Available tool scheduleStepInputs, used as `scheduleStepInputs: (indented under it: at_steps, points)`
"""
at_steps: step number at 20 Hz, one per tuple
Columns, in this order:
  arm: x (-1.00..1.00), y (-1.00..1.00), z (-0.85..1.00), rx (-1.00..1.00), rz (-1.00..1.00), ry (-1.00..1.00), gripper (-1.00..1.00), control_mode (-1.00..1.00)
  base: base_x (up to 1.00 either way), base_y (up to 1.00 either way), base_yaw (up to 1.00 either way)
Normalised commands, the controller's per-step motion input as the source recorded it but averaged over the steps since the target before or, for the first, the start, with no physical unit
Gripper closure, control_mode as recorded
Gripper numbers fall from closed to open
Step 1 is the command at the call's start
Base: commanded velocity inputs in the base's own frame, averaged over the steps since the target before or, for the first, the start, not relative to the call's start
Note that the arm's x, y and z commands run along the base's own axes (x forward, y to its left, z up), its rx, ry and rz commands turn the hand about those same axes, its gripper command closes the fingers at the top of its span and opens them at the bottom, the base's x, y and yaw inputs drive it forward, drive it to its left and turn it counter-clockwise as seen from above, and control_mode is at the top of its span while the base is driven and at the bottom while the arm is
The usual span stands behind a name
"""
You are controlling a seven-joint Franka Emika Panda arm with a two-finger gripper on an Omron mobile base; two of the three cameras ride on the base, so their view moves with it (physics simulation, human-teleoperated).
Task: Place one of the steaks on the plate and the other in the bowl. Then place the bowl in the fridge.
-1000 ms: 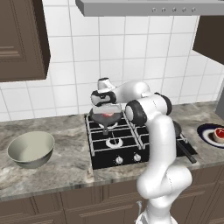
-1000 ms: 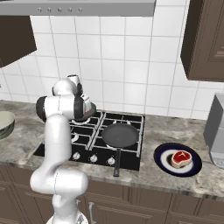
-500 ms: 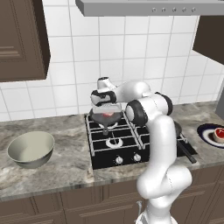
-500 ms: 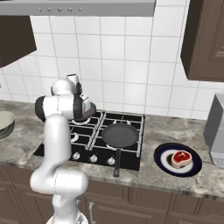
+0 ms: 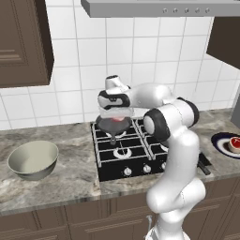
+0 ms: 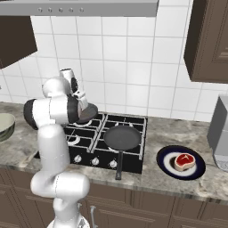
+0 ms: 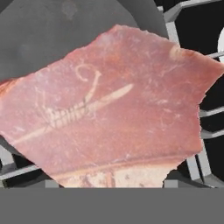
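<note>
Bowl: the bowl (image 5: 32, 160) sits far left on the desk (image 5: 70, 180), well apart from the stove, mouth up and nothing in it that I can make out.

Hand: the hand (image 5: 114, 116) is low over the stove's rear left burner, right at a dark frying pan (image 5: 112, 125). The fingers are pinching the meat.

Steak at the hand: in the hand view a steak (image 7: 109, 109) is directly below and very close. It looks flat, held in the gripper just above the grey pan surface with the stove grate (image 7: 192, 87) visible past its edge. From the base views it is a pinkish patch right under the hand.

Handling: I'd judge it soft, floppy and slick, light enough for this hand. Keep a firm hold on it, since it may sag or slide while lifted.

Front pan: another dark pan (image 6: 121, 137) sits on the stove's right side, handle toward the desk front.

Plate: far right, a dark plate (image 6: 169, 167) with the second steak (image 6: 184, 161) on it, so that half looks done.
</note>
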Motion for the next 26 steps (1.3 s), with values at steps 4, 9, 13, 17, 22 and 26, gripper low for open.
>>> scheduleStepInputs:
  at_steps: [4, 9, 13, 17, 22, 26]
  points:
    - [-0.99, -0.24, 0.54, 0.00, 0.00, 0.00, 1.00, -1.00, 0.00, 0.00, 0.00]
    - [-1.00, -0.33, 0.48, 0.01, 0.00, 0.00, 1.00, -1.00, 0.00, 0.00, 0.00]
    - [-1.00, -0.45, 0.35, 0.02, 0.00, -0.01, 1.00, -1.00, 0.00, 0.00, 0.00]
    - [-0.76, -0.25, 0.05, 0.00, 0.00, -0.02, 1.00, -1.00, 0.00, 0.00, 0.00]
    - [-0.10, -0.08, 0.00, 0.00, 0.00, 0.00, 1.00, -1.00, 0.00, 0.00, 0.00]
    - [0.00, 0.00, 0.00, 0.00, 0.00, 0.00, 1.00, -1.00, 0.00, 0.00, 0.00]
